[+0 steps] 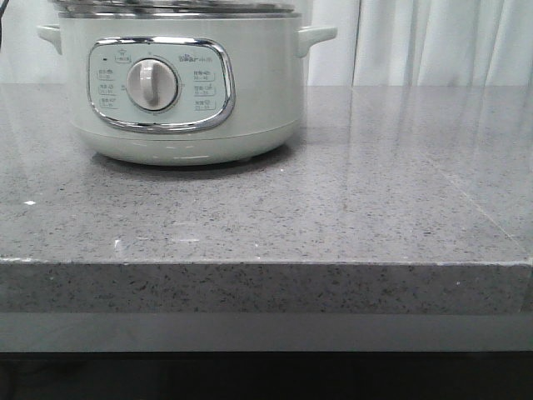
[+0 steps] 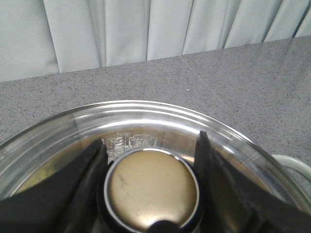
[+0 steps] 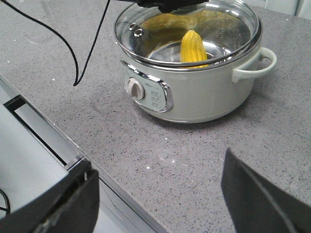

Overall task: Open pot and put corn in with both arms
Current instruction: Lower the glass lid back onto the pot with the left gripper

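Observation:
The pale mint-green pot [image 1: 183, 125] stands at the back left of the grey counter; it also shows in the right wrist view [image 3: 194, 97]. Its glass lid [image 3: 223, 29] sits on the steel rim. The yellow corn [image 3: 193, 47] stands inside the pot, seen through the glass. My left gripper [image 2: 150, 141] is over the lid [image 2: 146, 114], its black fingers [image 2: 87, 179] pressed against both sides of the round gold knob [image 2: 151, 189]. It shows from outside in the right wrist view [image 3: 167, 5]. My right gripper [image 3: 158, 160] is open and empty above the counter's front edge, well short of the pot.
A thin black cable [image 3: 73, 58] hangs over the counter beside the pot. The counter's front edge [image 3: 58, 145] runs under my right gripper. The grey stone counter [image 1: 350, 208] stretches to the right of the pot. White curtains [image 2: 121, 29] hang behind it.

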`<action>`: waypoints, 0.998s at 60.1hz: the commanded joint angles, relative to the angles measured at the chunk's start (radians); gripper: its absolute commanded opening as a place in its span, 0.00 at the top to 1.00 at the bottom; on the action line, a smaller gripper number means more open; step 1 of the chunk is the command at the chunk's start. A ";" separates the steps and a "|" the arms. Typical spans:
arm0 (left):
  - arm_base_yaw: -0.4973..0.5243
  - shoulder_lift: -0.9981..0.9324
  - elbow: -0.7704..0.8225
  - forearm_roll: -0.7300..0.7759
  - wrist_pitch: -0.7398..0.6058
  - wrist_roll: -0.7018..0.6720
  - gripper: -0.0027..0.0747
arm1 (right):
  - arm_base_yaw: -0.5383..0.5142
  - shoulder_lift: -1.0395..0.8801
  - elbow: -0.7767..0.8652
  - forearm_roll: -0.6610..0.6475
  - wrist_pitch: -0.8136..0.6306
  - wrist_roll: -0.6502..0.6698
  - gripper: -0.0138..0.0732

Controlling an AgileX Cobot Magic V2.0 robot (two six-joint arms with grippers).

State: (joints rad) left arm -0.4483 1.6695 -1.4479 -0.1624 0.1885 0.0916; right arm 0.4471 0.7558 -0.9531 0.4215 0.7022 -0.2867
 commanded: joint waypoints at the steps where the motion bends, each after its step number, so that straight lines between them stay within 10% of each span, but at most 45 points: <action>1: -0.012 -0.053 -0.048 -0.018 -0.104 -0.001 0.68 | -0.004 -0.004 -0.024 0.011 -0.067 -0.005 0.22; 60: -0.021 -0.021 -0.048 -0.049 -0.104 -0.001 0.68 | -0.004 -0.004 -0.024 0.011 -0.067 -0.005 0.22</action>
State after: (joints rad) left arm -0.4589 1.6899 -1.4565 -0.1962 0.1821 0.0994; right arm 0.4471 0.7558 -0.9531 0.4215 0.7022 -0.2866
